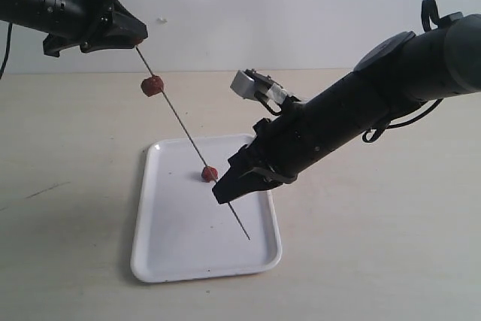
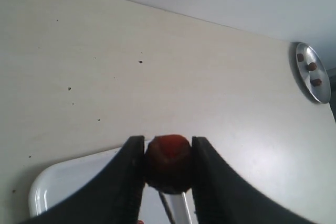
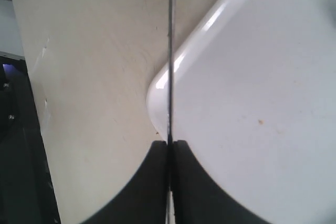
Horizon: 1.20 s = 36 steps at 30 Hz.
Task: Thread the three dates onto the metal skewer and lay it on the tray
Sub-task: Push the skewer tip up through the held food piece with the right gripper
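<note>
The black left gripper (image 1: 135, 35) is raised above the pale beige counter (image 1: 75, 148), its two fingers (image 2: 131, 166) pressed in from either side and pinching the top date (image 2: 168, 162), a small, roundish, dark reddish-brown fruit that fills the gap between them. Out of this gripper's tips the metal skewer (image 1: 180, 122), a very thin, straight, dark grey rod, slopes down towards the other arm. Just past the left gripper along the rod, clear of its fingers, sits the middle date (image 1: 152, 86), wrinkled and of the same reddish brown, with the rod passing through it. Further down, the lowest date (image 1: 210, 174) is not threaded on but lies on the tray, behind the rod. The right gripper's fingers (image 3: 199, 182) are pressed together on the metal skewer, the thin rod running straight out from between them. Below this gripper lies the tray (image 1: 180, 231), flat, white, glossy and rectangular with rounded corners and a low rim. A short bare end of the rod sticks out beyond the right gripper over the tray; whether its tip touches the tray cannot be told. In the left wrist view, well away from that gripper near the counter's far edge, a small round metal dish (image 2: 321, 94) holds three small brown pieces (image 2: 312, 66).
</note>
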{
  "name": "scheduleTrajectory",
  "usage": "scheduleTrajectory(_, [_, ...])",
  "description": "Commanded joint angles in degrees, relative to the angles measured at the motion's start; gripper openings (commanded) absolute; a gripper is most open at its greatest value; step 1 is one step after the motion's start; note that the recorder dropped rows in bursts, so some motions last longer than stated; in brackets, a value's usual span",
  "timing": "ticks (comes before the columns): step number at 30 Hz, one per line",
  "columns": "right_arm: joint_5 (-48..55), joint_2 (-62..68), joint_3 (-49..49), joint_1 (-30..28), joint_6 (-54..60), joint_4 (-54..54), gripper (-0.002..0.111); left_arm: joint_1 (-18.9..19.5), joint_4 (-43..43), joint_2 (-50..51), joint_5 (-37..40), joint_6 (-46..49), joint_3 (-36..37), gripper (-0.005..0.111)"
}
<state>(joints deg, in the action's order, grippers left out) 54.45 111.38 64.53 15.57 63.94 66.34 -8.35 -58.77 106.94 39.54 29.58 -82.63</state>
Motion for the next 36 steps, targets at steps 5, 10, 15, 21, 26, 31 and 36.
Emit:
scheduleTrajectory(5, [-0.3,-0.6,-0.2,0.1,0.9,0.1,0.0,-0.2,1.5,-0.3,0.2,-1.0,0.0,0.031])
scheduleTrajectory(10, [-1.3,-0.6,-0.2,0.1,0.9,0.1,0.0,-0.2,2.5,-0.3,1.3,-1.8,0.0,0.031])
scheduleTrajectory(15, [-2.6,-0.6,-0.2,0.1,2.3,2.3,0.0,-0.3,1.1,-0.3,2.4,-1.8,0.0,0.031])
scheduleTrajectory(21, [-6.3,-0.6,-0.2,0.1,3.5,6.9,0.0,-0.4,0.9,-0.3,3.7,-1.8,0.0,0.031])
scheduleTrajectory(26, [-7.7,-0.6,-0.2,0.1,6.0,11.3,0.0,-1.3,1.1,-0.3,3.6,-1.8,0.0,0.031])
scheduleTrajectory(31, [-7.7,-0.6,-0.2,0.1,7.4,14.9,0.0,-2.7,1.1,-0.3,2.5,-1.8,0.0,0.031])
scheduleTrajectory(36, [-9.6,-0.6,-0.2,0.1,7.9,17.2,0.0,-3.1,1.1,-0.3,2.8,-1.8,0.0,0.031])
